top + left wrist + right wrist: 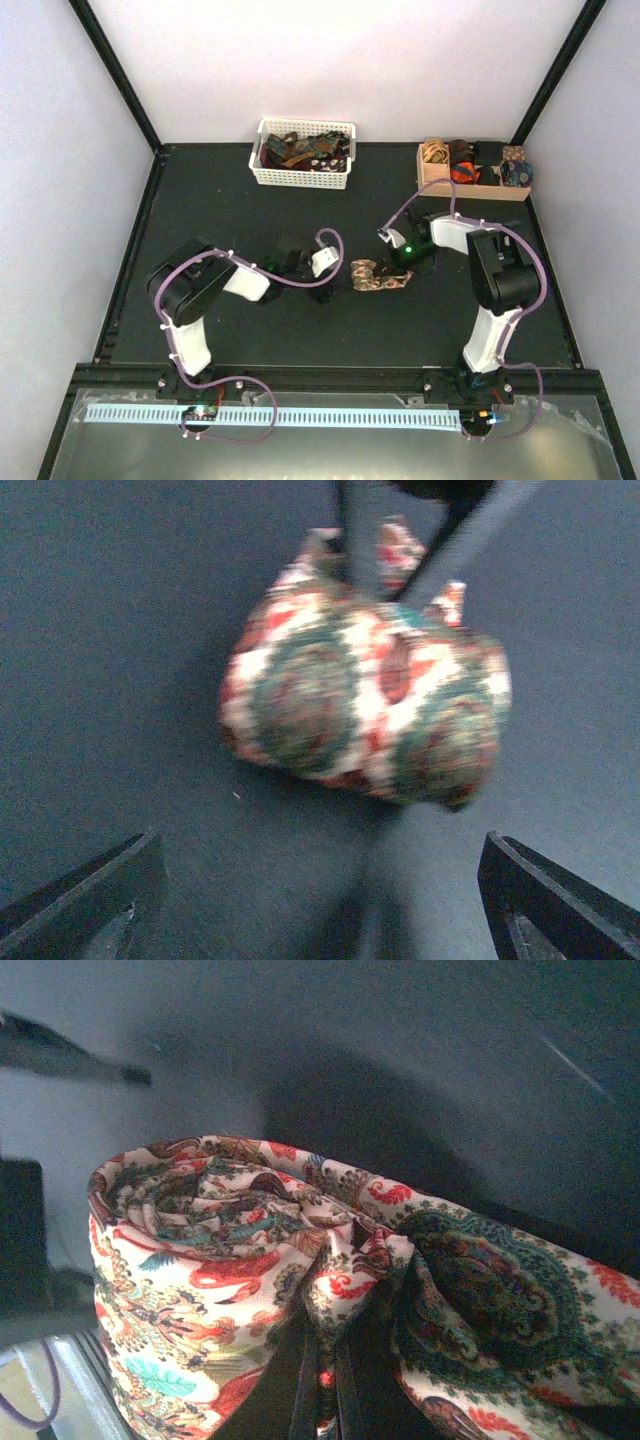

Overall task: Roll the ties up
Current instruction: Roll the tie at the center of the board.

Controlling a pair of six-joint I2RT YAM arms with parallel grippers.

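A rolled tie (378, 276) with a red, green and beige floral print lies on the dark table between the two arms. In the left wrist view the tie (370, 705) sits just ahead of my left gripper (320, 905), which is open with both fingers wide apart and nothing between them. My right gripper (325, 1390) is shut on a fold of the tie (200, 1260), at the roll's right end (400, 262). More ties (305, 150) lie heaped in the basket.
A white slatted basket (300, 181) stands at the back centre. A tan wooden compartment box (475, 190) at the back right holds several rolled ties (462, 155). Black frame rails run along the table's edges.
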